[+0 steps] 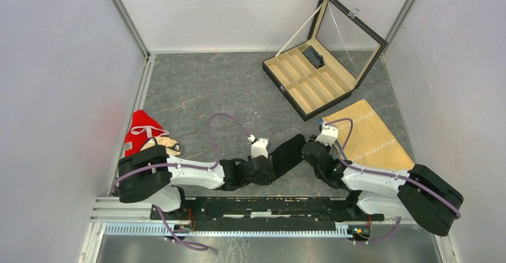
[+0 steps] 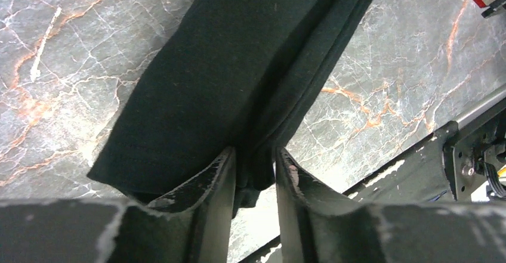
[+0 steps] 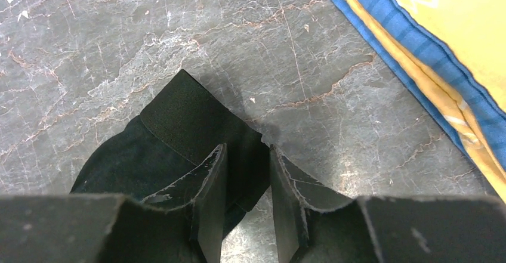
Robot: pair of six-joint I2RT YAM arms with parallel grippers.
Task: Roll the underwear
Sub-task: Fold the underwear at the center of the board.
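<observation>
Black soft-fabric briefs (image 1: 289, 151), lying at one end between the open fingers of the left gripper (image 2: 255, 157) and at the other between those of the right gripper (image 3: 247, 154).

Two black-and-white arms are showing their wear.
The left arm (image 1: 191, 175) and right arm (image 1: 376, 182) are each carrying a bulky black shoulder housing (image 1: 142, 169), a white link and a white wrist camera (image 1: 259, 147), with thin purple cables (image 1: 210, 133) looping along them; the black fingers (image 2: 206, 182), seen in both wrist views, are flaking pale grey along their scuffed inner edges.
</observation>
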